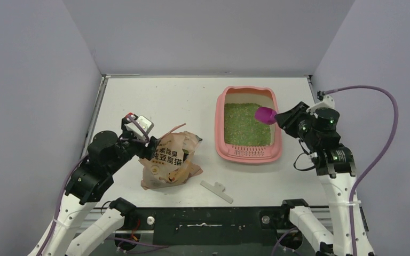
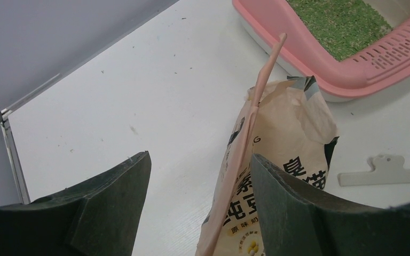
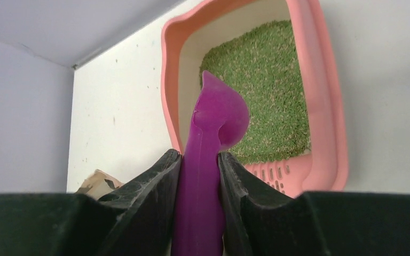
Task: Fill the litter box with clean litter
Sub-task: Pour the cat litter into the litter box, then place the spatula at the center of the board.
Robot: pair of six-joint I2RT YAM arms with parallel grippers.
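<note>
Jaws on the right arm are clamped on the handle of a magenta scoop. From above, its bowl hangs over the litter box, just inside the box's right rim. The litter lies as a green bed across the box floor, and the slotted strip is at the box's near end. To the left of the box, a narrow gap from it, a tan printed bag stands crumpled on the bench, with the left arm at the bag's far-left edge. A white clip lies nearer than the box, off its near-left corner.

From the left wrist, the left jaws stand wide apart. The bag rises between the two dark fingers, close against the right-hand one, and its thin pink strip points up toward the litter box. Litter shows behind the slotted end, and the clip lies beside the bag.

From the right wrist, both fingers press the scoop by its handle, its bowl above the litter inside the litter box. A corner of the bag shows to the left of the box.
</note>
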